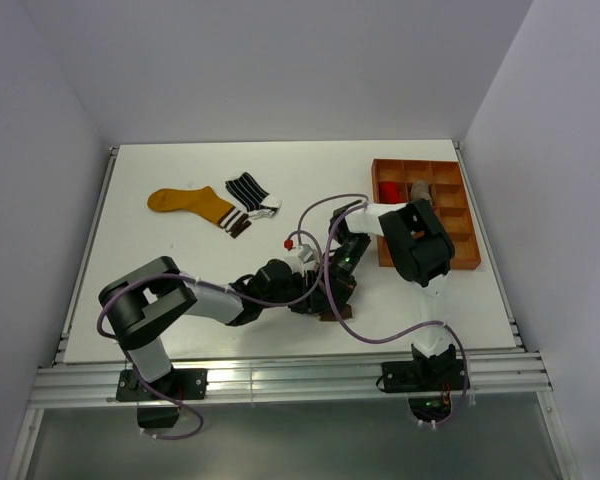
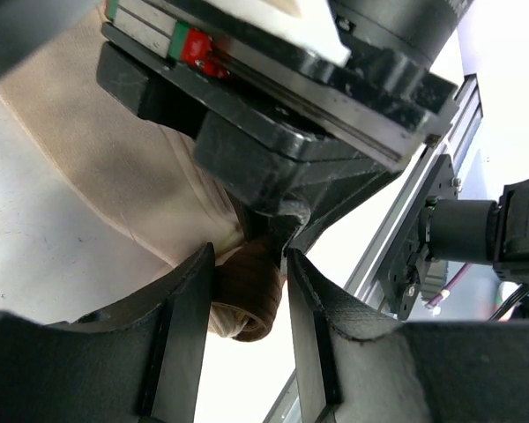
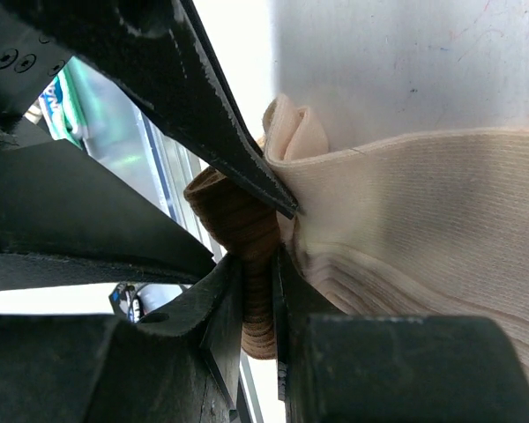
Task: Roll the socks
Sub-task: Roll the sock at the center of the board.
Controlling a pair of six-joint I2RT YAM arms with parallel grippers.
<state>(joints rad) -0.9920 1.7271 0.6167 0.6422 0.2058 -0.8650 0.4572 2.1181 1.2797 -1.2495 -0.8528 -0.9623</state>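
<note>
The cream ribbed fabric sock with a rolled brown end lies near the front middle of the white table, where the two arms meet over it. The left gripper stands about half spread with the brown roll between its two black fingers, which are still closing around it. The right gripper is nearly closed, its fingers pinching the same brown end where it joins the cream fabric, which spreads flat on the table beside it. The two grippers are touching or almost touching at the roll; which one cannot be told. Well apart, at the back left of the table, the mustard-yellow sock lies flat, with the black sock with white stripes just beside its cuff. The orange-brown compartment tray sits at the right side of the table, a small red item in one of its back compartments.
</note>
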